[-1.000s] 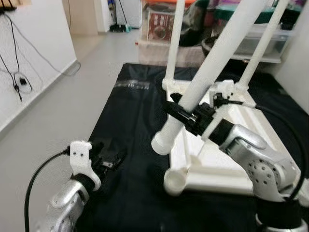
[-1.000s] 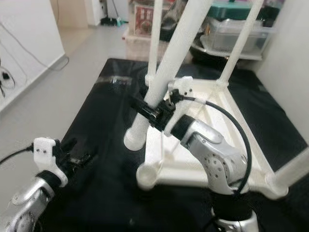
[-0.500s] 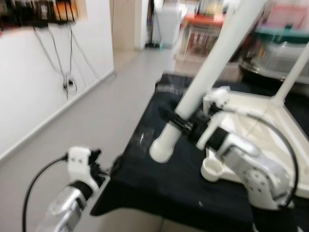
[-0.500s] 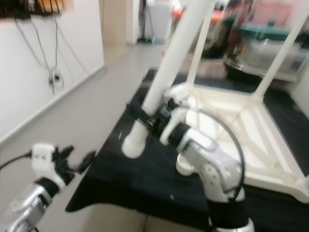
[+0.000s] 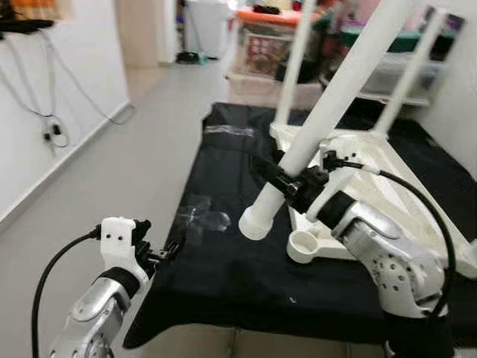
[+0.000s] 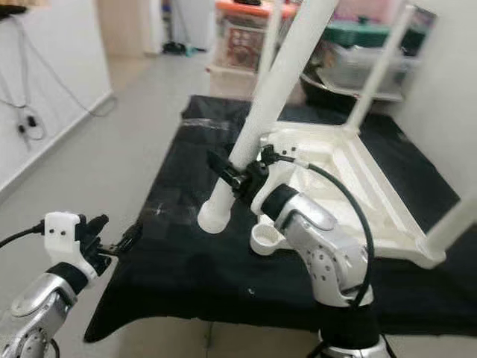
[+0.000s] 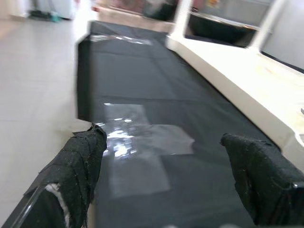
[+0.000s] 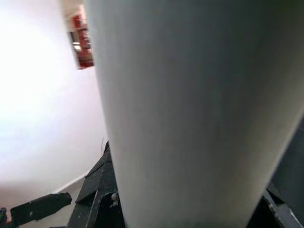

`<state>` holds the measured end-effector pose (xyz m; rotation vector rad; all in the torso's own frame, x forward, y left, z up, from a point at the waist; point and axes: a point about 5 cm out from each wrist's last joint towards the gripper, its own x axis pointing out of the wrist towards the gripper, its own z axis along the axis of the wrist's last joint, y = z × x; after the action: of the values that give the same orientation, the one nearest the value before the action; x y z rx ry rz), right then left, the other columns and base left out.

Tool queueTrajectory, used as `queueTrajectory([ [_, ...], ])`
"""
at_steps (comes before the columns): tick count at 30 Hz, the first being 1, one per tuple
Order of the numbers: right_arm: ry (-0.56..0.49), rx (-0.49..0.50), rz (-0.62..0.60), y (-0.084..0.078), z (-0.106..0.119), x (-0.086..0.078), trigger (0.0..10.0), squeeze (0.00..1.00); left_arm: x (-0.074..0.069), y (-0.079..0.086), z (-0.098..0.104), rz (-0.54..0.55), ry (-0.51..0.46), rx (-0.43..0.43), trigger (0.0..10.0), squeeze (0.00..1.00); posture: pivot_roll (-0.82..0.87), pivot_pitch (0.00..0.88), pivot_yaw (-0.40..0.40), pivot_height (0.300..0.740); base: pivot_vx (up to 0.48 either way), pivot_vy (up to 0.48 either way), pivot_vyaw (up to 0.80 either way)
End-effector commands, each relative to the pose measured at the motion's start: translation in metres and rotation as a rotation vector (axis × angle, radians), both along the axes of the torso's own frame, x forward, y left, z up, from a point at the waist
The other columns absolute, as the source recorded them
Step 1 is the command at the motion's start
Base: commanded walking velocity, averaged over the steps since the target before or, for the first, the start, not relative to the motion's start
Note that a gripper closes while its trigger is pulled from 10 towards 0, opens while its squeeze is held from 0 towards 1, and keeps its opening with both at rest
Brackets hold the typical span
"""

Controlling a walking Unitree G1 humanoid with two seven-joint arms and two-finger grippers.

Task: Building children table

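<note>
Gripping a loose white leg [image 5: 320,127] near its lower end, the right end effector [image 5: 287,181] is clamped around it, tilted above the black mat [image 5: 223,253], just beside the upturned white table [image 5: 387,160] and its empty corner socket [image 5: 303,245]. Left end effector [image 7: 161,161] hovers spread wide, empty, by the mat's edge. Storage bins [image 5: 264,45] sit behind. Versus a second ago, the camera has backed off; the leg's still held.

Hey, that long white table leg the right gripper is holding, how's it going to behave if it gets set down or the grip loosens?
The table leg is a smooth round tube, so it would probably roll on the black cloth. It looks stiff and rounded at its closed lower end, and likely light. The right gripper holds it near the bottom with most length above, so it may swing or slip.
</note>
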<state>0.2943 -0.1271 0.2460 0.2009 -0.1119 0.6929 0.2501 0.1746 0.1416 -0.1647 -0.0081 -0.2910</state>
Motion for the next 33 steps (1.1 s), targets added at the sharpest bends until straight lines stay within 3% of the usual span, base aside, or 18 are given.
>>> queueTrajectory([
  [1,0.019,-0.002,-0.011,-0.0023,-0.0025,0.0013,0.0,0.0,0.001,-0.0013,-0.0034,0.002,0.008,-0.01,10.0,0.0,0.07,0.0,-0.088,0.74,0.0,0.0,-0.8],
  [21,0.002,-0.044,-0.042,0.0011,-0.0093,0.0028,0.0,0.0,0.0061,-0.0018,0.004,0.0,-0.018,-0.04,10.0,0.0,0.07,0.0,-0.082,0.74,0.024,0.0,-0.8],
  [22,-0.009,-0.055,-0.05,0.001,-0.0092,0.003,1.3,0.0,0.0066,-0.0018,0.0044,-0.001,-0.021,-0.041,10.0,0.0,0.07,0.0,-0.081,0.74,0.345,0.0,0.0],
  [23,-0.017,-0.063,-0.056,0.0009,-0.0092,0.0032,1.3,0.0,0.0069,-0.0018,0.0047,-0.001,-0.022,-0.041,10.0,0.0,0.07,0.0,-0.081,0.74,0.345,0.0,0.0],
  [24,-0.028,-0.078,-0.063,0.0012,-0.0098,0.0033,5.9,0.0,0.0076,-0.0021,0.0054,-0.003,-0.026,-0.043,10.0,0.0,0.07,0.0,-0.082,0.74,0.352,0.0,0.0],
  [25,-0.028,-0.078,-0.063,0.0012,-0.0098,0.0033,5.9,0.0,0.0076,-0.0021,0.0054,-0.003,-0.026,-0.043,10.0,0.0,0.07,0.0,-0.082,0.74,0.352,0.0,0.0],
  [26,-0.028,-0.08,-0.066,0.0016,-0.0104,0.0035,10.0,0.0,0.0079,-0.0024,0.0055,-0.005,-0.027,-0.044,10.0,0.0,0.07,0.0,-0.082,0.74,0.352,0.0,0.0],
  [33,-0.026,-0.082,-0.076,0.0033,-0.0124,0.0038,10.0,0.0,0.0085,-0.0041,0.0057,-0.009,-0.031,-0.045,10.0,0.0,0.07,0.0,-0.08,0.74,0.258,0.0,0.0],
])
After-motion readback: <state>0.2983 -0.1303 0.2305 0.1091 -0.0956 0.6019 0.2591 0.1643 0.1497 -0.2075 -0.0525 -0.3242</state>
